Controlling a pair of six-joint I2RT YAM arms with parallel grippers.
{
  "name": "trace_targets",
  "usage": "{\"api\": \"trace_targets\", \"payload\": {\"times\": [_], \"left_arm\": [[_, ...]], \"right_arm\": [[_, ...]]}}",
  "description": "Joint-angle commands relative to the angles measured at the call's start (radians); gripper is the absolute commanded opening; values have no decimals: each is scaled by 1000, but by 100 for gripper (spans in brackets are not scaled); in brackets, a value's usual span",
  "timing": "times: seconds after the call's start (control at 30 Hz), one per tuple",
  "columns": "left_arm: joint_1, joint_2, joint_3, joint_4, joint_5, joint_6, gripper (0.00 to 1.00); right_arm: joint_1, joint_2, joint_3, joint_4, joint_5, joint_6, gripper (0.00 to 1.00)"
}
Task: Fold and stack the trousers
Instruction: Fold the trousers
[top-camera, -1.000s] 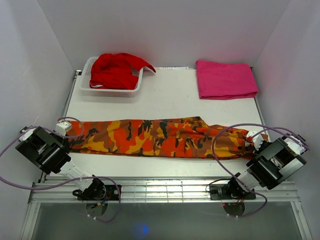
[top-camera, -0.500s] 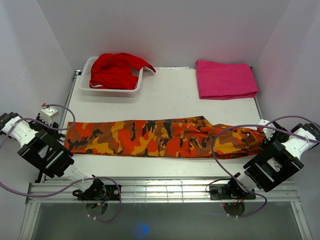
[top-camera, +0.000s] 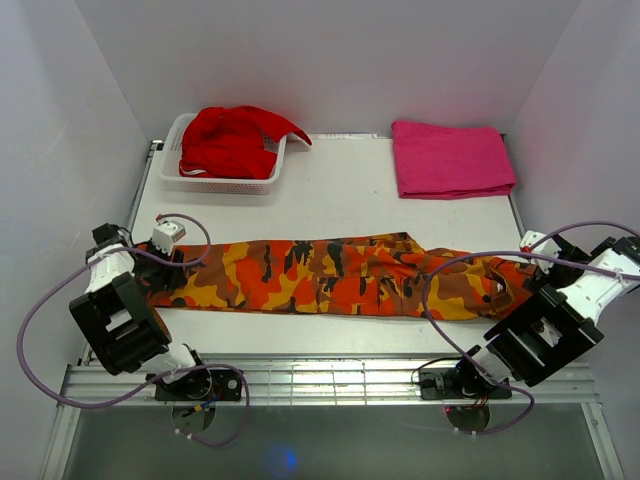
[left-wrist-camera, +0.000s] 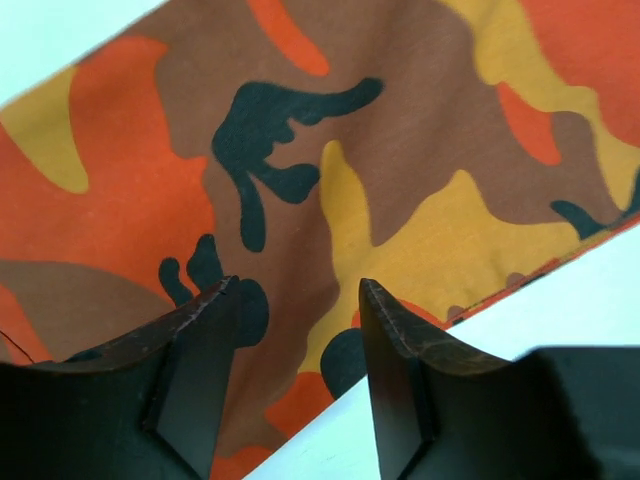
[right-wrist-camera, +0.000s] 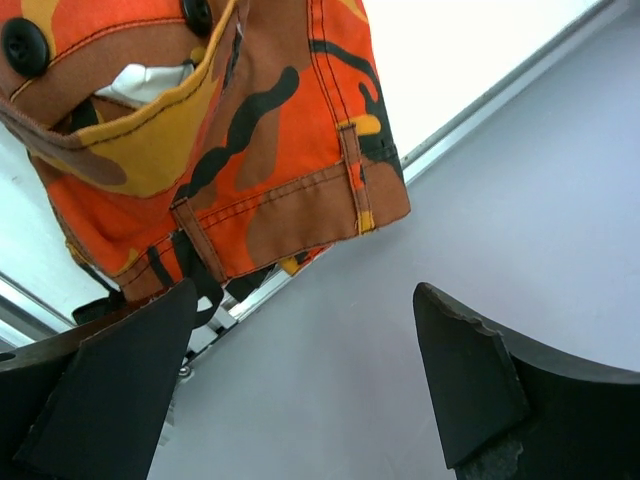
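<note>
One pair: trousers (top-camera: 330, 275) left-right, waist right

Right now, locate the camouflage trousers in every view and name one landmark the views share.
Top external: trousers stretched left to right across the table's near half.
Left wrist: trousers fill most of the picture as a diagonal band.
Right wrist: trousers at upper left, the waistband end with belt loops.
Shared landmark: the white table, bare beside the cloth in all three.
</note>
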Motion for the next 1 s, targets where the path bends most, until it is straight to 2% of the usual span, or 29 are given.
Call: {"api": "trace_targets", "payload": {"times": [0.0, 0.1, 0.17, 0.2, 0.3, 0.4, 0.53, 0.6, 0.77, 0.87, 0.9, 0.97], "left_arm": [[-8, 41, -22, 143, -99, -173, 60], [-4, 116, -22, 151, -182, -159, 57], [-2, 159, -31, 175, -229, -141, 56], [2, 174, -28, 181, -269, -133, 56], [41, 245, 7, 200, -355, -92, 55], [85, 323, 87, 194, -387, -66, 55], [101, 359, 142, 185, -400, -53, 55], [101, 351, 147, 169, -372, -58, 57], [84, 223, 176, 38, -126, -72, 61], [36, 78, 150, 16, -26, -55, 62], [20, 43, 141, 17, 23, -53, 63], [-69, -40, 112, 22, 51, -61, 63]], "right_arm": [[83, 24, 44, -7, 69, -4, 94], [156, 53, 17, 32, 115, 178, 100], [176, 76, -2, 65, 125, 266, 100], [183, 88, 0, 91, 122, 353, 96], [184, 154, 63, 81, 119, 516, 93], [179, 210, 139, 25, 128, 652, 88], [177, 196, 129, 39, 152, 804, 88], [177, 176, 92, 52, 165, 864, 87], [188, 196, 60, -9, 132, 956, 84], [225, 258, 58, -28, 113, 984, 77], [248, 272, 57, -22, 109, 1019, 71], [280, 314, 41, 4, 96, 1077, 69]]}}
